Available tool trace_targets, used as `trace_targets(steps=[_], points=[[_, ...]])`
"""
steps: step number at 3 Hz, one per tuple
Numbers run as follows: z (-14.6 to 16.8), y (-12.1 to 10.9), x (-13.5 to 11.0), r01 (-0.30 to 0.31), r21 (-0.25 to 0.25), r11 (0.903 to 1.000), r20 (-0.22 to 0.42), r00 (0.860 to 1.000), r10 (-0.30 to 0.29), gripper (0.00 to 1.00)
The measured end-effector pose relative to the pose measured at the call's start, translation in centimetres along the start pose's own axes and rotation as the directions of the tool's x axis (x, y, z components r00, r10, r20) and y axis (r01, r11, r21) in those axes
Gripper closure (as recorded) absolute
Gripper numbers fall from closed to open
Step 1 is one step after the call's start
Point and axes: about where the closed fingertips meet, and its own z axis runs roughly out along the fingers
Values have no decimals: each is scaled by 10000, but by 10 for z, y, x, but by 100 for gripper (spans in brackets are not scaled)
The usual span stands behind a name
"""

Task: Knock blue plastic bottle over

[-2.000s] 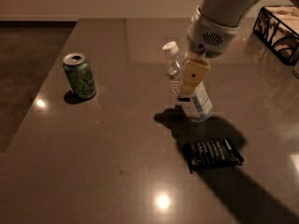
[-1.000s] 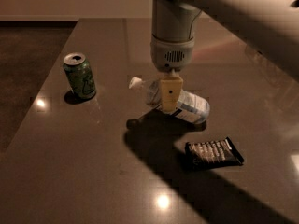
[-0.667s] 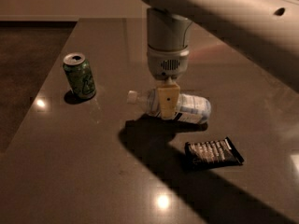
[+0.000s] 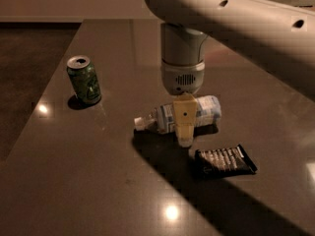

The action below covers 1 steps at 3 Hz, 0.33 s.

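Blue plastic bottle (image 4: 205, 110) flat on its side mid-worktop (image 4: 98, 176), long axis left-right, cap toward left edge. Gripper (image 4: 184, 129) hangs across bottle's middle, near-edge side. Clenched or released: cannot tell. Knock looks done.

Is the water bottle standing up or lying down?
Lying down. The blue plastic bottle lies on its side on the table, right of the upright can. The gripper hangs in front of its middle.

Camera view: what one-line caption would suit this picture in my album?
The blue plastic bottle lies on its side on the table, the end effector at its middle, a green can standing nearby.
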Motion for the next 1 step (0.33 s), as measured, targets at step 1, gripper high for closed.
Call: trace_targets(steps=[1], points=[[0,-1,-1,2,56,10000,41,10000,-2,0]])
